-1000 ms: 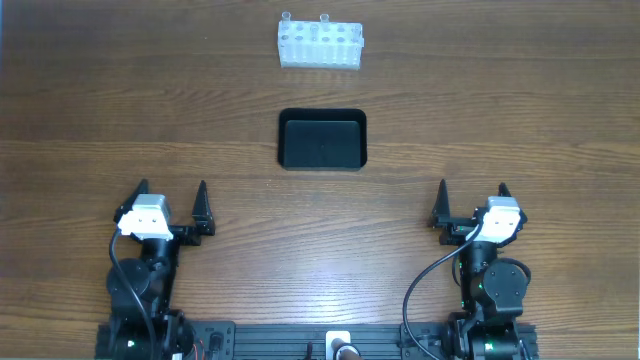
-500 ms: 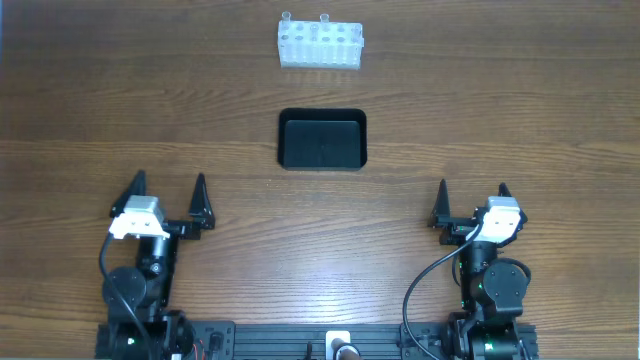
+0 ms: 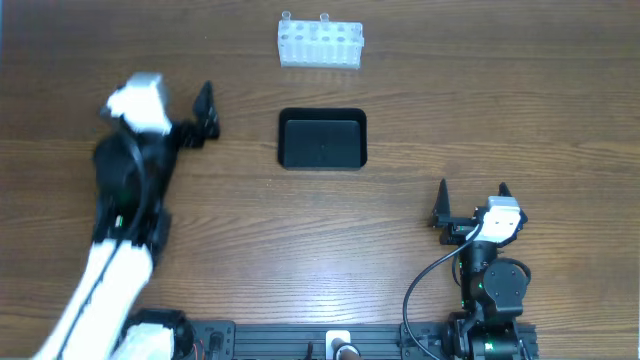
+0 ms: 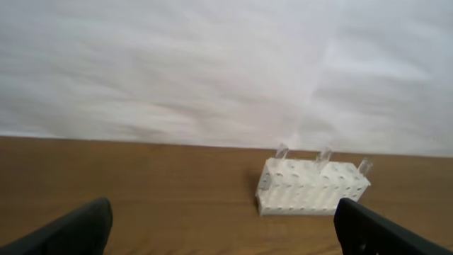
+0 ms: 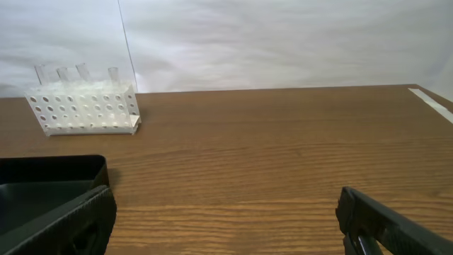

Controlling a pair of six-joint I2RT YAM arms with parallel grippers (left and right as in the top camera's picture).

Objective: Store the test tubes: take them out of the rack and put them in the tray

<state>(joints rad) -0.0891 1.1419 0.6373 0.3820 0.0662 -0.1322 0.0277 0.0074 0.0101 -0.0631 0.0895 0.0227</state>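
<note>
1. The test tubes (image 3: 287, 17) stand in the white rack (image 3: 320, 46) at the far middle of the wooden table (image 3: 520, 100), their tops showing above it
2. The black tray (image 3: 322, 139) lies just nearer the arms than the rack, apart from it, and sits between the rack and the arms' bases
3. The left gripper (image 4: 223, 205) is lifted to the left of the tray, off that line, with its fingers spread wide and nothing between them; its wrist view faces the rack across the table
4. The right gripper (image 3: 472, 190) hangs low near its base, well apart from the tray, fingers also wide and holding nothing
5. Since a second ago the left arm has risen from beside its base and swung up the table to the tray's left; the right arm, rack and tray have not shifted
6. The tubes stand upright, mouths up; the rack's long axis runs left to right across the table, as does the tray's
</note>
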